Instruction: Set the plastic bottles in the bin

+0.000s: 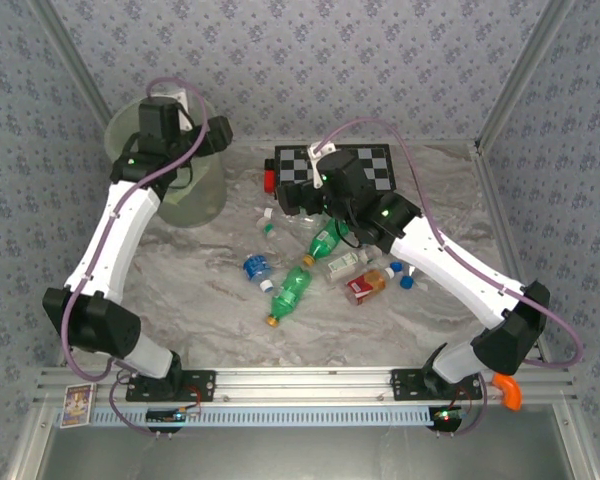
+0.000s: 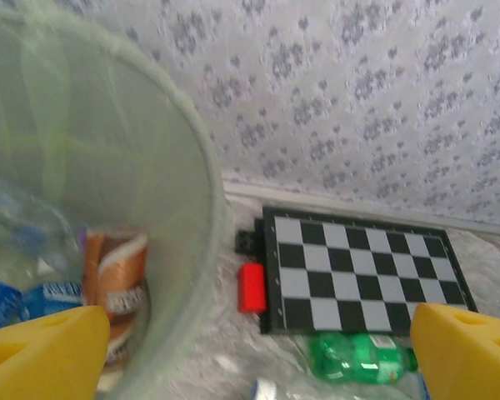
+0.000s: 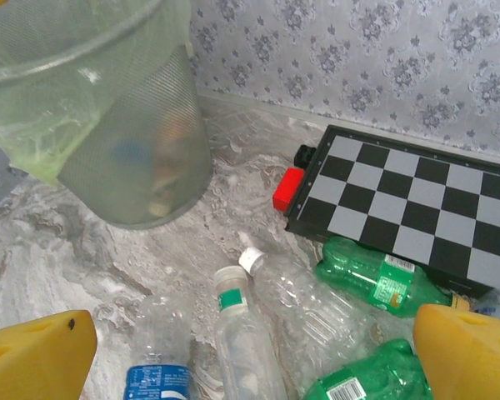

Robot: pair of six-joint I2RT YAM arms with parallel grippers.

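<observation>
At the left, the left pincer (image 2: 258, 354) hangs spread and empty over the bin (image 1: 202, 195), a pale-green translucent bucket with a thin liner. An orange-brown bottle (image 2: 117, 275) and blue-labelled ones lie inside. Dropping lower risks a finger snagging that liner. Rightwards, the plastic bottles (image 1: 325, 243) not yet binned lie heaped in the middle of the table (image 1: 180, 290): green ones, clear ones, a red-labelled bottle (image 1: 365, 287), all on their sides. Above them the right pincer (image 3: 250, 358) is spread wide, holding nothing. The heap is the likelier trouble: closing there could catch two at once, or a slick round clear bottle (image 3: 242, 350) could squirt free and roll toward the checkerboard (image 1: 350, 165).
</observation>
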